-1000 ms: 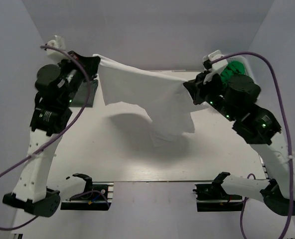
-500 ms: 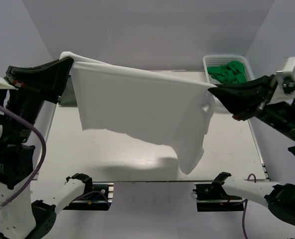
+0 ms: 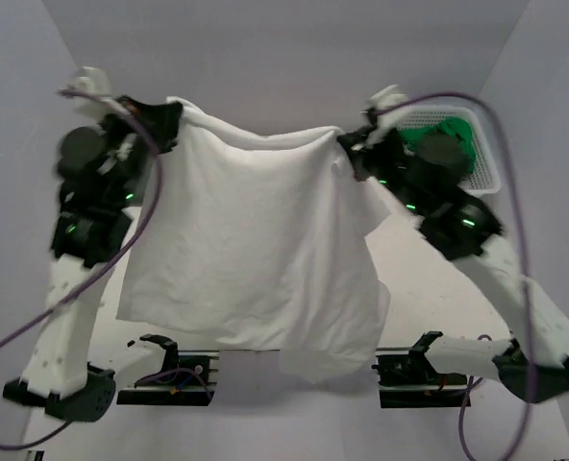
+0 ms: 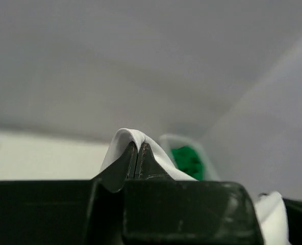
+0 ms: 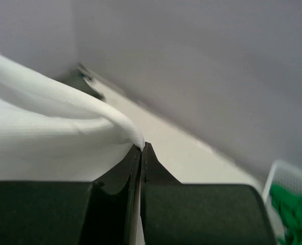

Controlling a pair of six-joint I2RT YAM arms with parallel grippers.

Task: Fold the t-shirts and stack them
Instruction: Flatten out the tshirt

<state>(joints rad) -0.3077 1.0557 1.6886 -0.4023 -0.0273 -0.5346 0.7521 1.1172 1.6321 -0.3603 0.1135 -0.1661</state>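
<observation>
The white t-shirt (image 3: 251, 250) hangs spread between my two raised grippers and drapes down over the table's near edge. My left gripper (image 3: 172, 113) is shut on its upper left corner; in the left wrist view the cloth (image 4: 125, 138) folds over the closed fingertips (image 4: 136, 149). My right gripper (image 3: 347, 149) is shut on the upper right corner; in the right wrist view the cloth (image 5: 54, 127) runs left from the closed tips (image 5: 142, 149). A green cloth (image 3: 448, 144), not dark grey-green, lies in the basket. A dark grey-green cloth shows at the table's back left.
A white basket (image 3: 491, 163) stands at the back right of the table, also in the left wrist view (image 4: 166, 140) and right wrist view (image 5: 288, 176). Grey walls enclose the table on three sides. Two black fixtures (image 3: 169, 370) (image 3: 419, 370) sit at the near edge.
Both arms swung back toward the far wall and came closer together, still gripping the shirt. The shirt now hangs lower and flatter, its hem past the near edge.
</observation>
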